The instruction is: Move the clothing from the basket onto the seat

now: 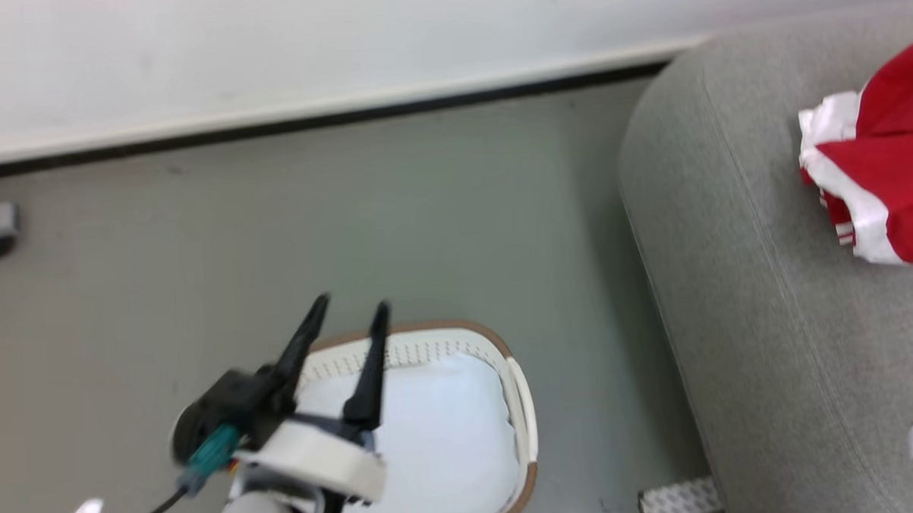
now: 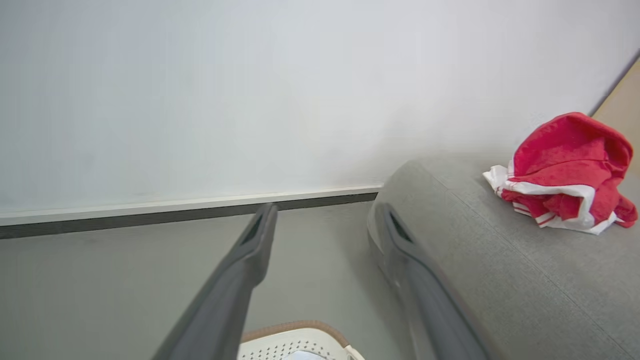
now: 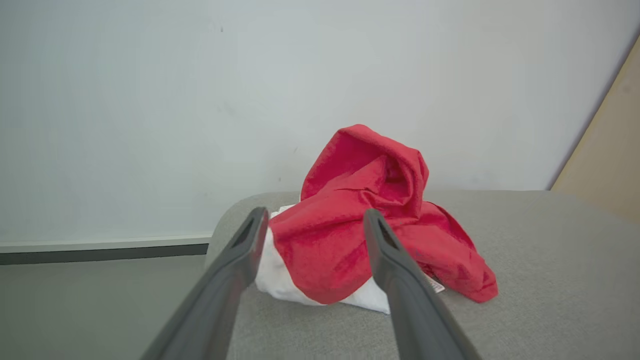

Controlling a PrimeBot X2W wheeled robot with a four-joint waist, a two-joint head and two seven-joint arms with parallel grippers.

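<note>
I judge the job nearly done: basket (image 1: 527, 421) looks empty, clothing (image 3: 360, 225) heaped on the seat (image 3: 525, 280). Left tool (image 1: 350, 306) gapes wide over the basket, and right tool (image 3: 315, 216) is wide before the heap. Next I'd back off.

My left gripper (image 1: 352, 304) hangs open over the laundry basket (image 1: 524, 413)'s left side; red clothing (image 1: 890, 173) lies crumpled near the seat (image 1: 731, 277)'s far edge.

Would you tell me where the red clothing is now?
The clothing lies crumpled on the seat, at the head view's right edge, well right of the basket.
</note>
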